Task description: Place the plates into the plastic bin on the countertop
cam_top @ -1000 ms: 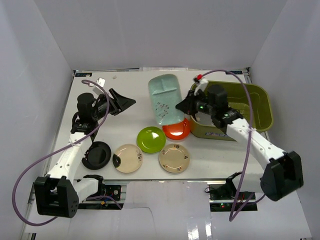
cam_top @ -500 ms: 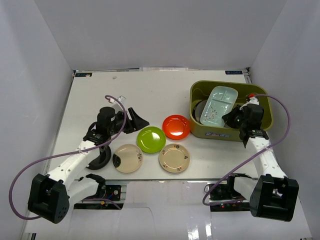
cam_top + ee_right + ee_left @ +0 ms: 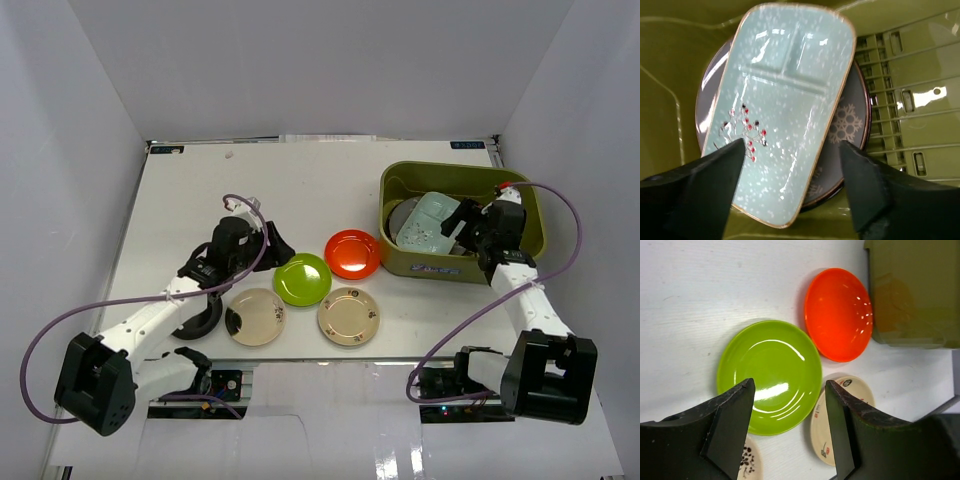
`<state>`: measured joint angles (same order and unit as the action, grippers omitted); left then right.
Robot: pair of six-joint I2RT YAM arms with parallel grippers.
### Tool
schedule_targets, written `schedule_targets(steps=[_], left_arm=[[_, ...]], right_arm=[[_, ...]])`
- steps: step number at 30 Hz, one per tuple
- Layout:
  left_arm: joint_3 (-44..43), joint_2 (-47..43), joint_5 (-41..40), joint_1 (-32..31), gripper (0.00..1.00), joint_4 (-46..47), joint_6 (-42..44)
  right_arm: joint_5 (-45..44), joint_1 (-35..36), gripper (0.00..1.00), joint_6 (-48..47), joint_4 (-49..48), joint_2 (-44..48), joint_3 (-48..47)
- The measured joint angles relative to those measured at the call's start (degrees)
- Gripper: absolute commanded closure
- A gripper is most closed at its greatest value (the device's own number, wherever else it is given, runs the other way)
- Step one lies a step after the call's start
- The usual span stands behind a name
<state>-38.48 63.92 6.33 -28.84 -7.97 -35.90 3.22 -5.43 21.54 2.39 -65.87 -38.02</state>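
The olive plastic bin (image 3: 432, 267) stands at the right of the white countertop (image 3: 250, 190). Inside it the pale teal oblong plate (image 3: 423, 219) (image 3: 785, 100) lies on the grey round plate (image 3: 849, 131). My right gripper (image 3: 463, 223) (image 3: 792, 145) hangs open just above the teal plate, touching nothing. On the countertop lie the lime green plate (image 3: 302, 279) (image 3: 770, 372), the orange-red plate (image 3: 352, 254) (image 3: 839, 314), two cream plates (image 3: 256, 316) (image 3: 348, 316) and a black plate (image 3: 196, 316), partly under my left arm. My left gripper (image 3: 280, 250) (image 3: 790, 386) is open over the lime plate's far left edge.
Pale grey walls close in the countertop on three sides. The bin's slotted inner wall (image 3: 912, 85) is to the right of the stacked plates. In the left wrist view the bin's corner (image 3: 912, 290) stands close beside the orange-red plate.
My right gripper carried the teal plate from the countertop into the bin, then opened and left it on the grey plate. My left arm moved right, toward the lime plate.
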Motion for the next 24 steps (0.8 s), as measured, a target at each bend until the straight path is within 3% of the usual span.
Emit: schedule_targets(steps=[2, 9, 13, 17, 18, 20, 24], left_arm=[[0.61, -1.22, -2.05, -0.02, 0.32, -1.88, 0.48], [1.27, -1.88, -6.95, -0.02, 0.32, -7.82, 0.94], [1.27, 0.22, -7.45, -0.02, 0.34, -9.49, 0.96], [1.22, 4.07, -7.41, -0.02, 0.35, -9.75, 1.01], [1.09, 5.25, -7.41, -0.02, 0.35, -9.79, 1.03], [0.66, 7.87, -7.39, -0.02, 0.36, -9.84, 1.11], [-0.55, 11.04, -7.48, -0.02, 0.38, -9.77, 1.6]], right_arm=[[0.0, -0.02, 0.04, 0.09, 0.02, 0.9, -0.68], [5.42, 0.76, 0.0, 1.27, -0.02, 12.2, -2.38], [12.24, 4.92, 0.18, 3.58, -1.05, 22.51, -1.31], [16.98, 11.85, 0.44, 6.93, 0.31, 36.35, 4.66], [17.9, 12.98, 0.55, 7.72, 1.53, 39.52, 6.21], [18.78, 14.19, 0.65, 8.92, 4.2, 43.6, 8.76], [20.55, 14.62, 0.65, 10.93, 9.6, 47.67, 15.5]])
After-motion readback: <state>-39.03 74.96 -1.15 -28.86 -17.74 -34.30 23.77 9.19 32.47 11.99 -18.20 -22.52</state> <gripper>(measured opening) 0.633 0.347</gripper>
